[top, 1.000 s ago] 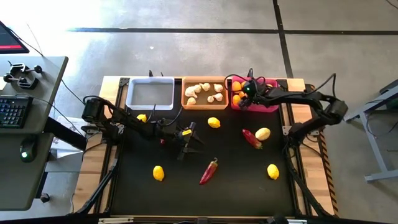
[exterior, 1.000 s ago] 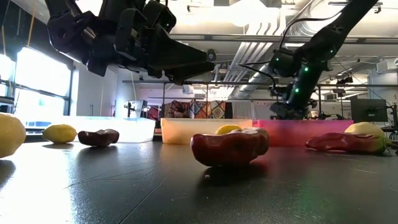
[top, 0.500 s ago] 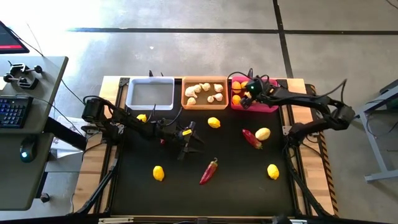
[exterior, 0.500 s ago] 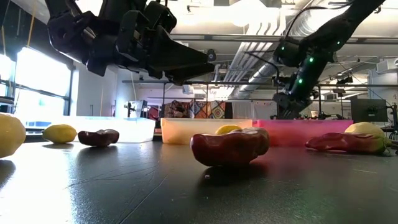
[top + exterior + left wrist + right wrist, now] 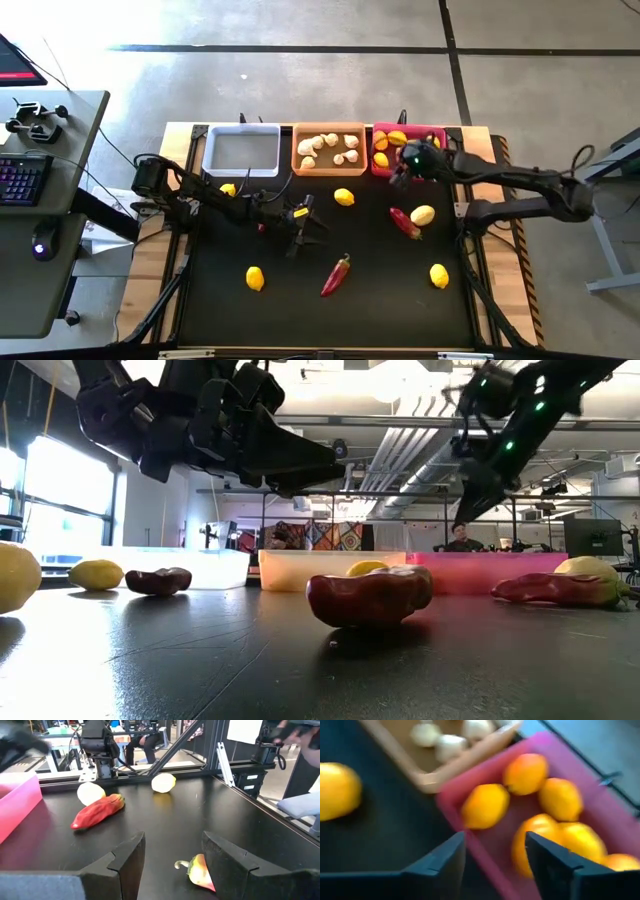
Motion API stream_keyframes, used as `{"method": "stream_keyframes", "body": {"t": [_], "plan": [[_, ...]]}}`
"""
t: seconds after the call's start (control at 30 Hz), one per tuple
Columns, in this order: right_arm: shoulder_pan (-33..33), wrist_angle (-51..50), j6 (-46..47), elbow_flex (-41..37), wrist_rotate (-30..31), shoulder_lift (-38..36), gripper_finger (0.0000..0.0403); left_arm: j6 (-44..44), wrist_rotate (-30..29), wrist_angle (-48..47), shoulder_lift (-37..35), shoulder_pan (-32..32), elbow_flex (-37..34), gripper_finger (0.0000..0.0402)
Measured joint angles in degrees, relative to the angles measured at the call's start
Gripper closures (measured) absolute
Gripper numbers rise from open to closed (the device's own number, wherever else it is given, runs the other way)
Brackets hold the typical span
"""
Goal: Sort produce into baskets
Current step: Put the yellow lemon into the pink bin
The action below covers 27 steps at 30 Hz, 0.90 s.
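With a lemon evidently just dropped among the lemons (image 5: 383,148) in the pink basket (image 5: 437,131), the right gripper (image 5: 398,176) is seen pulled back over its front edge, fingers open and empty, while the left gripper (image 5: 313,226) is held open mid-table.

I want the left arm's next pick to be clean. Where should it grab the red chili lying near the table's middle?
Grip the chili across its thick red body, descending from above. It lies flat and elongated, so the open left claw should close across the narrow width, avoiding the thin stem.
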Motion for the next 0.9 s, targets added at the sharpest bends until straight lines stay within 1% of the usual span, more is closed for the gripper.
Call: {"method": "stream_keyframes", "body": {"t": [0.1, 0.17, 0.23, 0.33, 0.47, 0.53, 0.63, 0.77, 0.9], "plan": [[5.8, -0.9, 4.9, -0.3, -0.8, -1.9, 0.0254, 0.0, 0.0, 0.0, 0.0, 0.0, 0.0, 0.0220], [9.6, -0.6, 7.6, -0.4, -0.7, -1.7, 0.0272, 0.0, 0.0, 0.0, 0.0, 0.0, 0.0, 0.0220], [13.0, 1.0, 9.7, -0.4, -0.7, -0.8, 0.0279, 0.0, 0.0, -0.2, 0.0, 0.0, 0.0, 0.0220], [17.8, 5.1, 11.4, -0.4, 0.6, 1.6, 0.0275, 0.3, 0.0, -0.3, 0.0, 0.0, 0.0, 0.0220], [22.9, 11.1, 11.8, -0.4, 2.9, 6.4, 0.0248, 1.1, -0.1, 0.0, 0.0, 0.1, 0.0, 0.0220], [24.9, 14.5, 11.7, -0.4, 3.0, 9.3, 0.0226, 2.0, -0.1, 0.8, 0.0, 0.1, -0.3, 0.0222], [26.9, 20.3, 8.9, -0.4, 3.1, 13.6, 0.0190, 2.9, -0.2, 3.4, -0.1, 0.1, -1.7, 0.0228], [27.8, 28.2, 5.3, -0.4, 3.1, 19.1, 0.0146, 2.8, -0.2, 8.9, -0.1, 0.1, -4.8, 0.0237], [27.0, 34.9, 2.7, -0.4, 3.2, 23.7, 0.0118, 1.7, -0.1, 11.3, -0.1, 0.5, -6.7, 0.0241]]}}
